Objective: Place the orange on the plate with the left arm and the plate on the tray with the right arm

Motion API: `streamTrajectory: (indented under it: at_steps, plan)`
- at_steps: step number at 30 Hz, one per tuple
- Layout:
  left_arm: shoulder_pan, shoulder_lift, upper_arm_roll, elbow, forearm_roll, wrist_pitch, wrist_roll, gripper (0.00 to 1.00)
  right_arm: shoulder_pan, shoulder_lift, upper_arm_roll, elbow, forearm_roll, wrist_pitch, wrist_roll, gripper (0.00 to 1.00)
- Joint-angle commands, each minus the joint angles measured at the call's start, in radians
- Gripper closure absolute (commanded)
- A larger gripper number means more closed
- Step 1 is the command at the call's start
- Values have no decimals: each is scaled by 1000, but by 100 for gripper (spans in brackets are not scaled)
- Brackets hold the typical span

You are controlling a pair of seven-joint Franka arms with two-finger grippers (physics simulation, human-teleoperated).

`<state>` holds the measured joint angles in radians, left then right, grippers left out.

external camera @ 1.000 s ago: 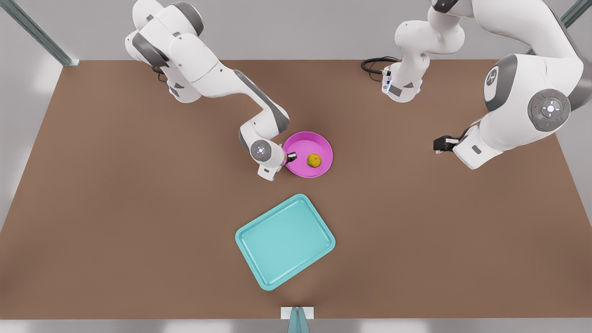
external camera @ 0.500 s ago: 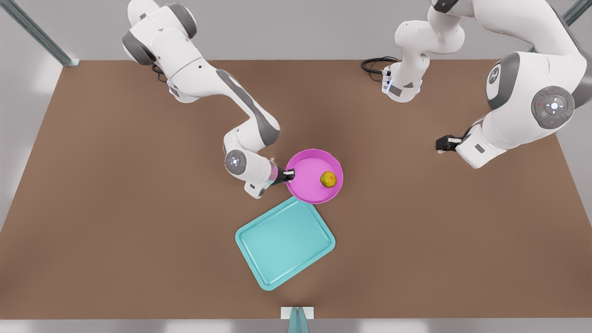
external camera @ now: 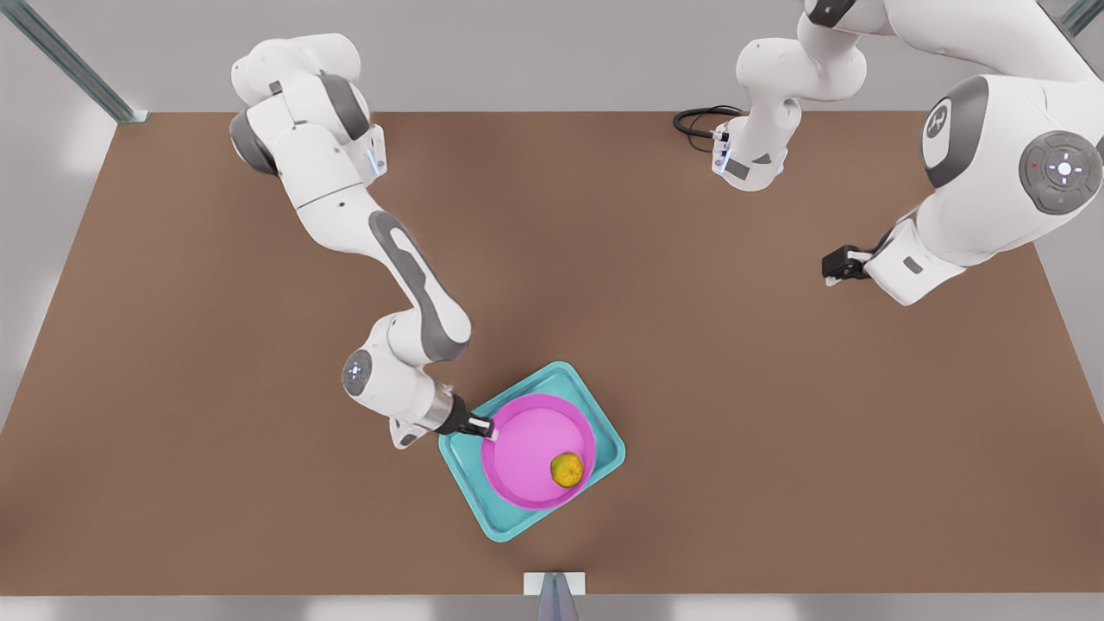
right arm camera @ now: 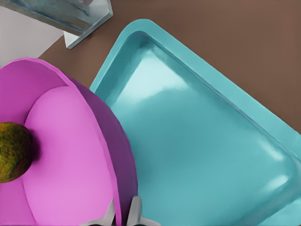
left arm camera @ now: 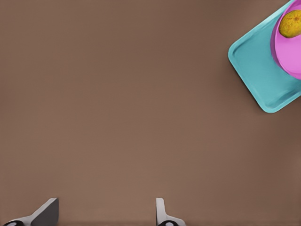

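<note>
The turquoise rectangular tray (external camera: 604,444) with rounded corners lies on the brown table (external camera: 216,388). Over it sits the round bright pink shallow plate (external camera: 526,440), covering most of the tray's inside; whether it rests flat on the tray cannot be told. The small bumpy yellow-orange fruit, the orange (external camera: 566,469), lies inside the plate near its rim. The right gripper (external camera: 488,427) stands at the tray's edge, its fingers (right arm camera: 135,209) pinching the plate's rim. The left gripper (external camera: 833,266) hangs well apart from the tray, waiting over bare table, its fingers (left arm camera: 47,213) spread and holding nothing.
</note>
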<state>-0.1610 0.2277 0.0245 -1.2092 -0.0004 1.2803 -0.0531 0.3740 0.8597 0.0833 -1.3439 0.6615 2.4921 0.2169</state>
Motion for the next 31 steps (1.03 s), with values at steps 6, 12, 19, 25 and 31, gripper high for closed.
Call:
streamTrajectory:
  at_steps: [6, 12, 19, 25, 31]
  plan:
    - [-3, 1, -1, 0, 0, -4, -10, 0, -7, 2, 1, -3, 21, 10, -42, 79]
    - [-3, 2, -1, 0, 0, -3, -10, 0, 0, 1, 1, -3, 27, 16, -39, 0]
    - [-3, 7, -1, 0, 0, 2, -8, 0, -40, -163, -60, -41, 15, -255, -30, 0]
    - [-3, 7, -1, 0, 0, 2, -8, 0, -173, -519, -119, 54, -741, -961, -287, 0]
    - [-5, 4, -1, 0, 2, -3, -8, 0, -176, -700, -134, 19, -786, -1158, -301, 0]
